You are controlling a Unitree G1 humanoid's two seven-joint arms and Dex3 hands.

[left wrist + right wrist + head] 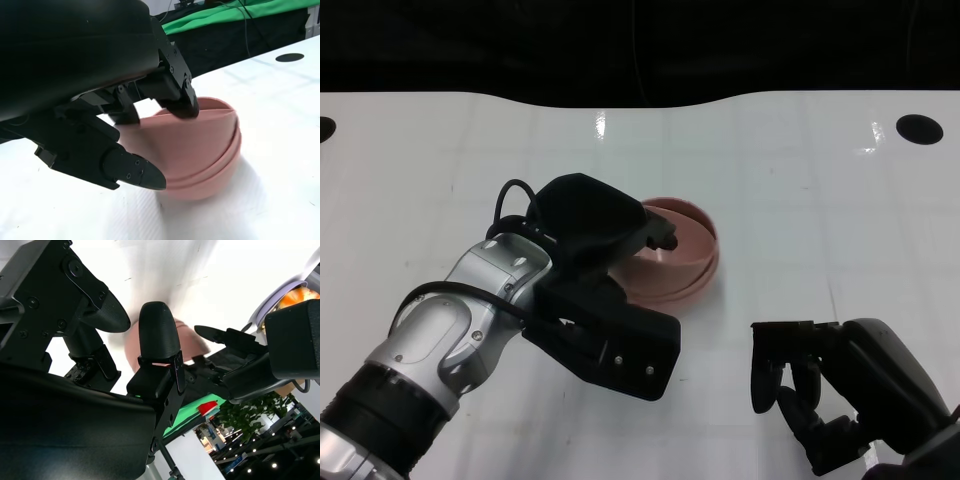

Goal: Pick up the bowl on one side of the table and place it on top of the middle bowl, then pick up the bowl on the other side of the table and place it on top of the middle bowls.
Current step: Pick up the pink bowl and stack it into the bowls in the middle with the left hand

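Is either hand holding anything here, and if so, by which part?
The left hand is letting go of the top pink bowl, fingers opening at the near edge as it sits in the stack. The right hand holds nothing.

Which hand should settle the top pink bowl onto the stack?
Left. The left hand is letting go of the rim of the top bowl, right over the stack; the right hand rests apart from the bowls, holding nothing.

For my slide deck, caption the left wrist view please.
Left hand releases the rim of the top pink bowl on the nested stack, white table beneath.
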